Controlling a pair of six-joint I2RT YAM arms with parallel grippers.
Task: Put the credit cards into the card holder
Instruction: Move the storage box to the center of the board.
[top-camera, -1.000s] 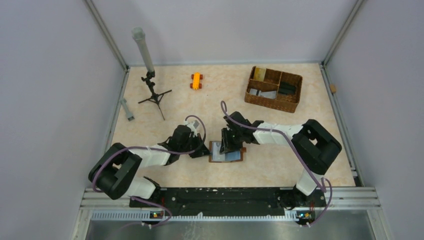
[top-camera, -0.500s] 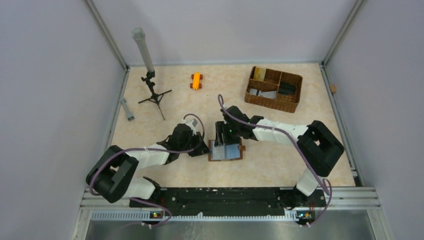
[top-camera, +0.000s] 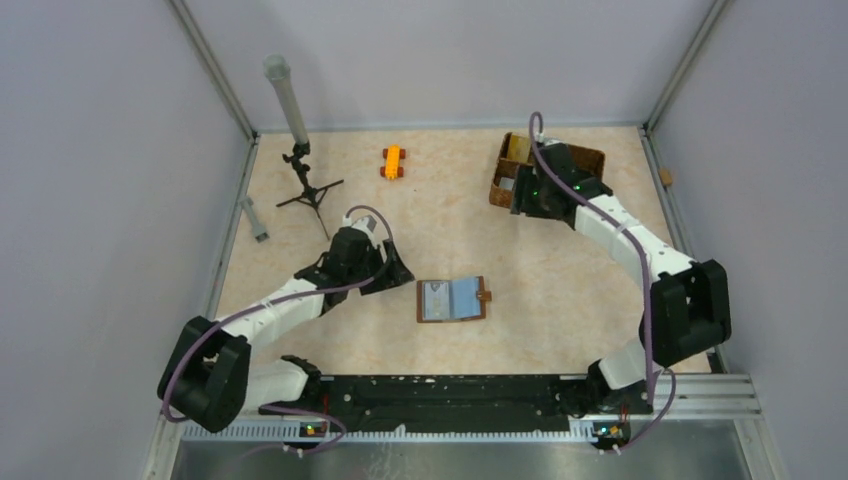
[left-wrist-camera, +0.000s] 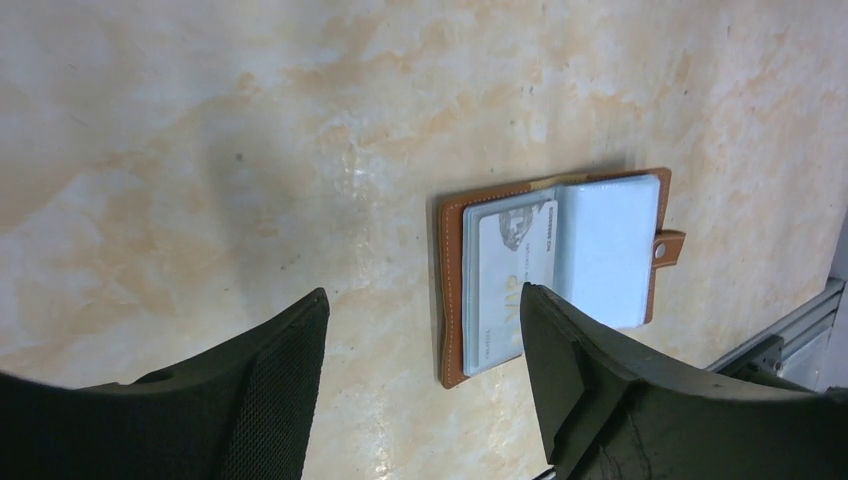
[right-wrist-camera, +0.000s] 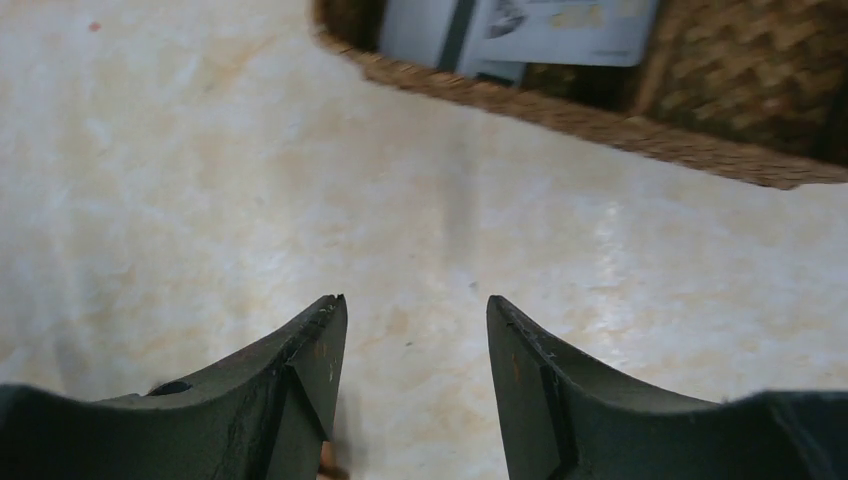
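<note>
One card holder (top-camera: 452, 299), one silver card (left-wrist-camera: 510, 270) inside, one basket (right-wrist-camera: 600, 117)

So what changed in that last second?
The right gripper left the card holder and swung to the far basket, jaws open. The left gripper opened and backed away from the holder's left edge. The holder stayed open in place, a card inside. The tripod and orange toy didn't move.

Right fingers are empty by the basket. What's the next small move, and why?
Probably ease the right gripper forward over the basket rim and down onto the silver-grey cards: its fingers stand open and empty short of the rim, and the card holder lies open.
</note>
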